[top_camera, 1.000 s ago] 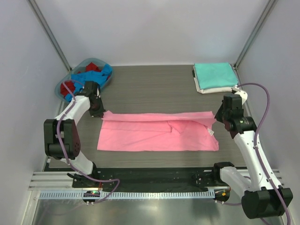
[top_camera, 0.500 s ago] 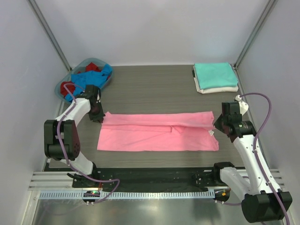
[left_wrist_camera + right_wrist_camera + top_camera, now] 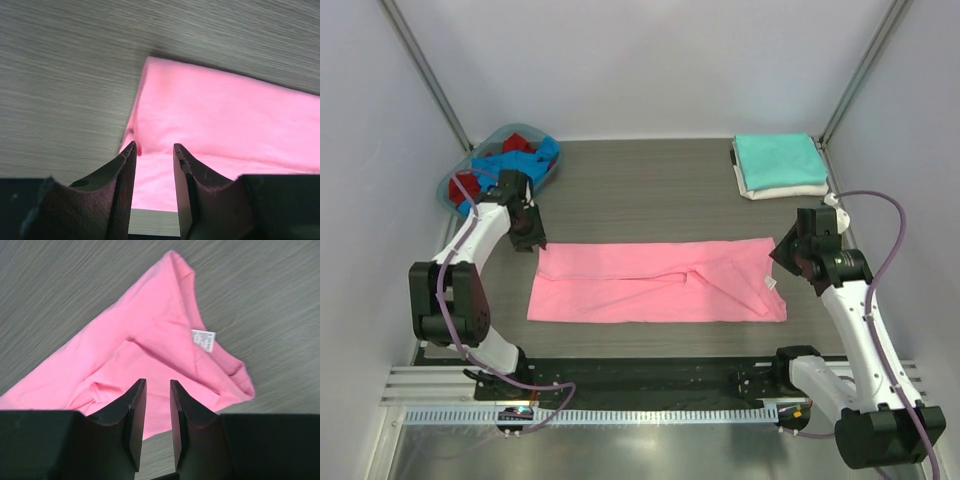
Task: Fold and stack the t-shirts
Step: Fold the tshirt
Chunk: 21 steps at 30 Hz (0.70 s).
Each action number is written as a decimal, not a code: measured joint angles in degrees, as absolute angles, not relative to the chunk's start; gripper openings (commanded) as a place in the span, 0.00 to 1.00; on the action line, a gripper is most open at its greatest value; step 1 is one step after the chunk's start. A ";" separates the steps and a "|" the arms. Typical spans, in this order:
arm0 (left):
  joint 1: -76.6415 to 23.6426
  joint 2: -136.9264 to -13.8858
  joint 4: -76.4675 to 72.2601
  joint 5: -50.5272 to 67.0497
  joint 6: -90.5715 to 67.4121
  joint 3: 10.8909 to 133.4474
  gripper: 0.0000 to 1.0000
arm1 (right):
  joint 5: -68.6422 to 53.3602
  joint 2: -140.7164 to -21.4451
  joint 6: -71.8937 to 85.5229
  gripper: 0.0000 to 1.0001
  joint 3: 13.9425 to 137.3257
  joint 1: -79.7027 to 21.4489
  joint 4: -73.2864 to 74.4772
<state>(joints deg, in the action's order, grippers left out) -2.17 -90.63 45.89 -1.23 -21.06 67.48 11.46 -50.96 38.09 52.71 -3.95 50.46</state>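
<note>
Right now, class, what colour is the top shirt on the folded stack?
Teal shirt, best seen in the top external view.

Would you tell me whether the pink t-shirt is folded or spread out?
Partly folded: the pink t-shirt lies as a long band with one layer doubled over.

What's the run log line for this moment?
pink shirt: folded lengthwise, flat | left jaws: open, empty, left end | right jaws: open, empty, right end | stacked: teal shirt on white shirt
</note>
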 measured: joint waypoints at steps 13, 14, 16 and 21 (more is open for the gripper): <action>-2.96 -107.53 46.52 0.23 -22.11 72.05 0.41 | -0.12 -73.78 33.23 0.38 50.61 -4.54 35.66; -2.96 -107.83 46.63 -0.38 -22.17 72.90 0.41 | -1.02 -74.76 32.34 0.39 50.19 -4.56 34.79; -2.94 -107.96 46.94 -1.54 -22.31 74.70 0.42 | -3.60 -76.44 30.13 0.43 49.50 -4.69 32.99; -3.14 -105.41 47.31 -1.34 -22.44 77.62 0.45 | -8.23 -79.18 25.67 0.46 48.53 -5.78 28.80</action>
